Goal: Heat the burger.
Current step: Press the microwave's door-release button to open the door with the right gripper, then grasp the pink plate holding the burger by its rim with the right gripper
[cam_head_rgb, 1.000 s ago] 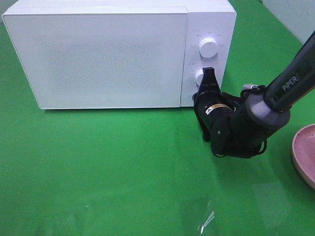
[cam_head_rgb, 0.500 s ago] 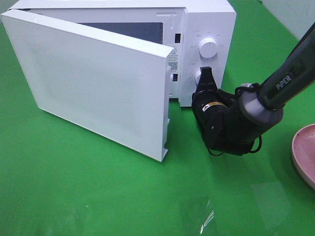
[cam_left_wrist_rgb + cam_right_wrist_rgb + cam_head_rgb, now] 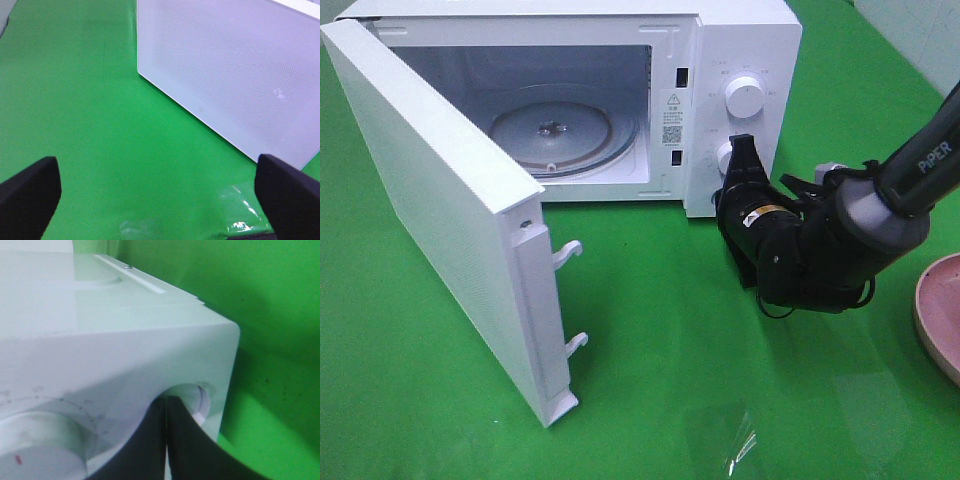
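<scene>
The burger is out of view. The white microwave (image 3: 740, 40) stands at the back with its door (image 3: 440, 220) swung wide open to the left, showing the glass turntable (image 3: 560, 130) inside. My right gripper (image 3: 742, 150) is shut, and its tips rest against the lower round button (image 3: 725, 158) of the control panel. In the right wrist view the shut fingertips (image 3: 165, 402) press on that button (image 3: 192, 396) beside the larger knob (image 3: 40, 440). My left gripper (image 3: 160, 200) is open over the green mat, facing the outside of the door (image 3: 235, 75).
A round pink plate (image 3: 938, 315) is cut off by the right edge of the high view. The upper knob (image 3: 744, 98) sits above the button. Green mat (image 3: 650, 400) covers the table in front of the microwave.
The microwave door went from shut to wide open, swinging out to the left. My right gripper stayed shut at the lower button and barely shifted.
</scene>
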`<state>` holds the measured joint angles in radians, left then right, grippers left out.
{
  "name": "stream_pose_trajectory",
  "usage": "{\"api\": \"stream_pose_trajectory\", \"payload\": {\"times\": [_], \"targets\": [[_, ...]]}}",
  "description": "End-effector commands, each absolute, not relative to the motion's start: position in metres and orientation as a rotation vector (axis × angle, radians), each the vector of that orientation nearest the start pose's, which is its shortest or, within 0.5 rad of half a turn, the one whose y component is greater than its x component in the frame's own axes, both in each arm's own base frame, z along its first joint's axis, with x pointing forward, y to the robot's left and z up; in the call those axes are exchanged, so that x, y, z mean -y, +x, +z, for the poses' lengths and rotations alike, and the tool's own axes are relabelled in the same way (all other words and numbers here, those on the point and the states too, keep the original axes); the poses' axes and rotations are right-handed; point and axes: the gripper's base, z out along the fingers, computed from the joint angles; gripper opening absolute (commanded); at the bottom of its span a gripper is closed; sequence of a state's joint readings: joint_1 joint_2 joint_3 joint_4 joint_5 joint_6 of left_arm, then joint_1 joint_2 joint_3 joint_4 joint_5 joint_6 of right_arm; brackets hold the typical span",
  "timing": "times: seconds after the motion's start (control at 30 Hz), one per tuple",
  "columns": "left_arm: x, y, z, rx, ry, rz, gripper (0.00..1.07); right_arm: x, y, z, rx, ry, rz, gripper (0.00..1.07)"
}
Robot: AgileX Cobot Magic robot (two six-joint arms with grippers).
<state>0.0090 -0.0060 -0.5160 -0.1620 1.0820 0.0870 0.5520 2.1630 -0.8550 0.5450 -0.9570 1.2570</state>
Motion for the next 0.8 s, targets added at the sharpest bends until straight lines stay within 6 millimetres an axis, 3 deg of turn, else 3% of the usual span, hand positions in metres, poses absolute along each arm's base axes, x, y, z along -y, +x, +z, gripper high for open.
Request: {"api": "stream_pose_trajectory", "payload": {"times": [0.03,0.37,0.8], "targets": [[0.013,-0.011,0.281,-2.008,0.094,-0.142,0.98,-0.165,0.332,0.090,-1.593,1.245,1.051,0.00],[0.013,-0.011,0.281,-2.008,0.094,-0.142,0.98,-0.162,0.301,0.091,-1.873,1.234,0.976,0.00],[0.013,-0.011,0.281,-2.008,0.094,-0.142,0.98,-0.146,0.266,0.125,-2.093,0.964,0.836,0.02]]}}
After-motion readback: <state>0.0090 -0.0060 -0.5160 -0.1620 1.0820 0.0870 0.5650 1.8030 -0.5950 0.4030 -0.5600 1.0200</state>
